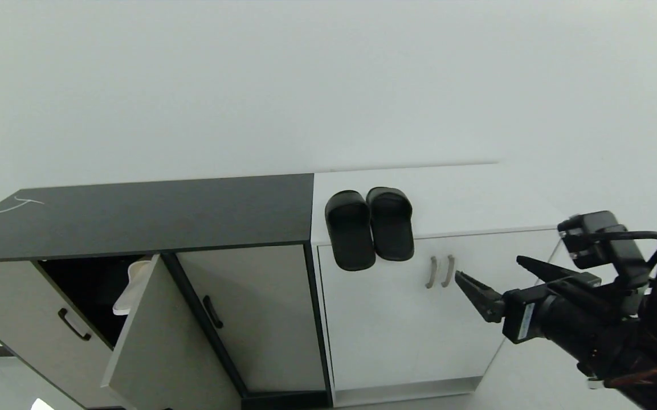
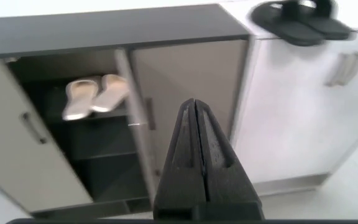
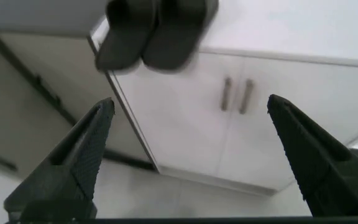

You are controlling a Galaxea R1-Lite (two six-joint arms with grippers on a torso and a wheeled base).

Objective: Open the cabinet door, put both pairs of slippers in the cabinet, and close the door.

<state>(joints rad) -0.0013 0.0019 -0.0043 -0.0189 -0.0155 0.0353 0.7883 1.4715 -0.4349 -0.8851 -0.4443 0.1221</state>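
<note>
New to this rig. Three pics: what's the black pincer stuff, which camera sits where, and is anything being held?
It's a two-armed robot on wheels, and each arm ends in a black two-finger gripper. The wide picture comes from a camera on its head, looking down at two cabinets. The other two come from cameras on the wrists, each looking out along its own gripper.

The right gripper is open and hangs in front of the white cabinet. The left gripper is shut, with nothing between its fingers. So nothing is held.

A pair of black slippers sits on top of the white cabinet, heels over the front edge. The dark cabinet has one door open, and a pair of pale slippers lies on a shelf inside.
</note>
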